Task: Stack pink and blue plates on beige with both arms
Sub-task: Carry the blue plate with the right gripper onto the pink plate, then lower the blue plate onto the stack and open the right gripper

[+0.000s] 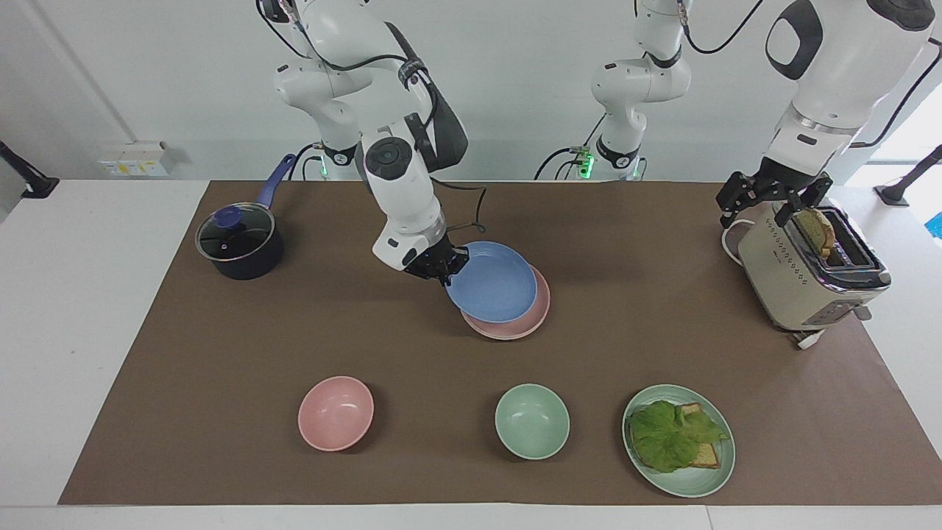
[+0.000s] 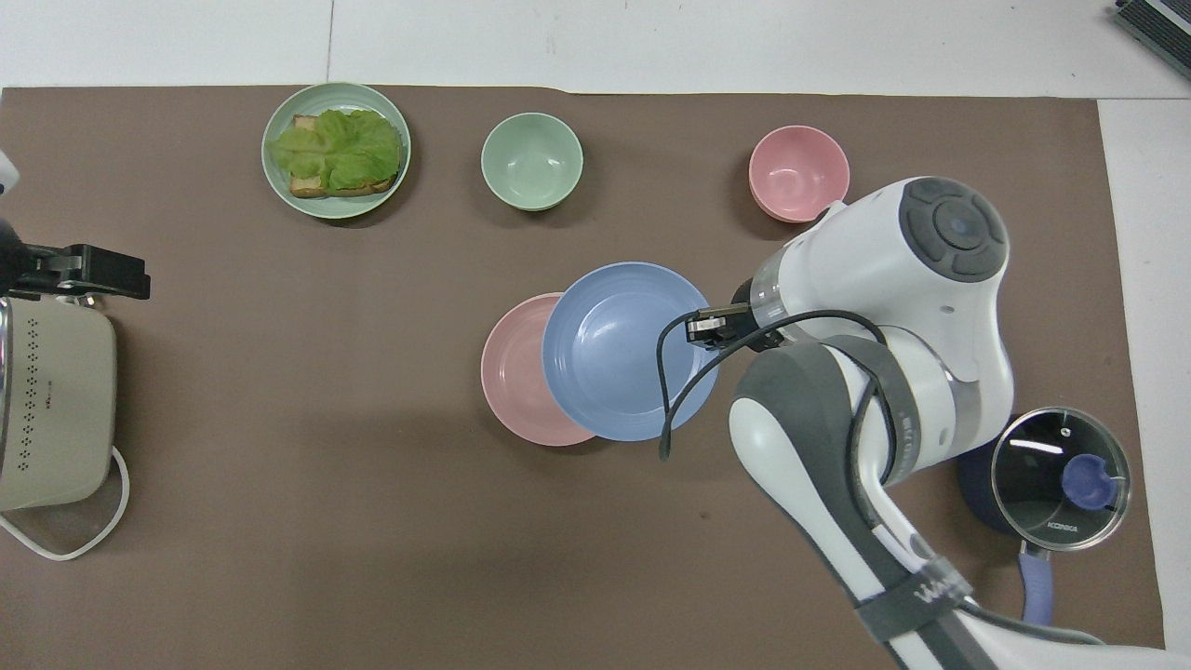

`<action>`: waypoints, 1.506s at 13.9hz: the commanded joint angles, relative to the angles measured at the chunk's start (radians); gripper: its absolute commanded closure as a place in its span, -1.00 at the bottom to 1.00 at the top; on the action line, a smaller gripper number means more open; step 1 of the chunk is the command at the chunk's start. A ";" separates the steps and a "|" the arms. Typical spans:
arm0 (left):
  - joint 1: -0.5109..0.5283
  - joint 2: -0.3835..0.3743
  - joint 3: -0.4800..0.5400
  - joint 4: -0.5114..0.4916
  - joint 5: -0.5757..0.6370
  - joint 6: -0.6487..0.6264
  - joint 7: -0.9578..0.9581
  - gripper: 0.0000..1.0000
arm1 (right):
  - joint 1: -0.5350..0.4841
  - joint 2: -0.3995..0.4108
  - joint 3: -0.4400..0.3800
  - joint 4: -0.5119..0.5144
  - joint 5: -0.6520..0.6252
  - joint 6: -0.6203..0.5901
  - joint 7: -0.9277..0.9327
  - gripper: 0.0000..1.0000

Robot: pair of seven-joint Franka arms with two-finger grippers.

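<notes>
My right gripper (image 1: 444, 269) (image 2: 707, 328) is shut on the rim of the blue plate (image 1: 491, 282) (image 2: 614, 349). It holds the plate slightly tilted over the pink plate (image 1: 541, 313) (image 2: 512, 372), shifted a little toward the right arm's end of the table. I cannot tell whether the two plates touch. About half of the pink plate shows in the overhead view. My left gripper (image 1: 765, 206) (image 2: 93, 272) waits open and empty over the toaster's (image 1: 798, 291) (image 2: 51, 409) end.
A dark pot with a glass lid (image 1: 237, 243) (image 2: 1059, 473) stands at the right arm's end. Farthest from the robots sit a pink bowl (image 1: 335, 413) (image 2: 798, 173), a green bowl (image 1: 531, 421) (image 2: 531, 160) and a green plate (image 1: 688, 482) (image 2: 279, 191) with lettuce and bread.
</notes>
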 commanded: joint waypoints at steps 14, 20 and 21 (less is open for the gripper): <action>0.006 -0.005 -0.004 0.004 0.011 -0.019 0.001 -1.00 | 0.024 0.067 0.002 -0.035 0.077 0.116 -0.080 1.00; -0.002 0.001 0.006 0.004 0.011 -0.018 0.003 -1.00 | 0.024 0.067 0.002 -0.049 0.077 0.121 -0.100 1.00; -0.010 0.003 0.019 0.004 0.011 -0.016 0.003 -1.00 | 0.024 0.067 0.002 -0.049 0.079 0.121 -0.100 1.00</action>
